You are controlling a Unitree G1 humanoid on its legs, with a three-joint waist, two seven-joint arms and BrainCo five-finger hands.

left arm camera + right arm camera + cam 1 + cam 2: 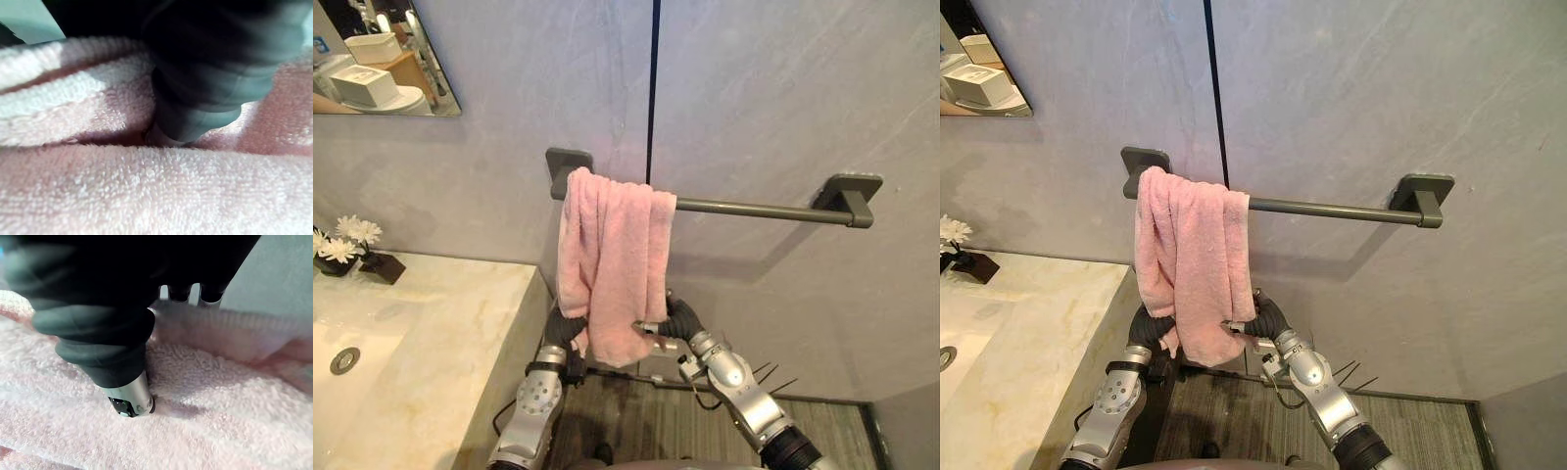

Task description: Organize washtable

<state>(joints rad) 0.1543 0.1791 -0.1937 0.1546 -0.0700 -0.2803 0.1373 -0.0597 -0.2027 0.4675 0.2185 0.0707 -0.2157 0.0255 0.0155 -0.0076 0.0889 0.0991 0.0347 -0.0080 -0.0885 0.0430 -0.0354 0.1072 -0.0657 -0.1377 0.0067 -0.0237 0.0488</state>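
Right hand [674, 321]: at the lower right edge of the pink towel [607, 259]. Thumb [131, 396] lies pressed flat on the towel's front face. The fingers [211, 293] reach past a fold to the far side, so the cloth lies between thumb and fingers. Dark ribbed cover close against the terry.

Left hand [566, 329]: at the towel's lower left edge, tucked partly behind the cloth. In its wrist view the dark cover sits against pink folds on both sides and below. Fingers hidden by the towel; cannot tell whether they are spread or closed on it.

Pink towel: draped over the left end of the towel bar [754, 209], just beside the left wall bracket [566, 162]. It hangs in loose bunched folds, not spread flat. Its bottom hem reaches down between the two hands. The rest of the bar is bare out to the right bracket [854, 188].

Surroundings: grey stone-look wall [783, 88] with a dark vertical seam above the towel. To the robot's left, a pale marble bench [460, 323] with a sunken basin and a round metal drain [344, 360]. At the bench's back edge, white flowers [347, 240] beside a small dark block [384, 266]. A mirror [382, 59] is on the wall above the bench. Grey plank floor [646, 421] below the hands.
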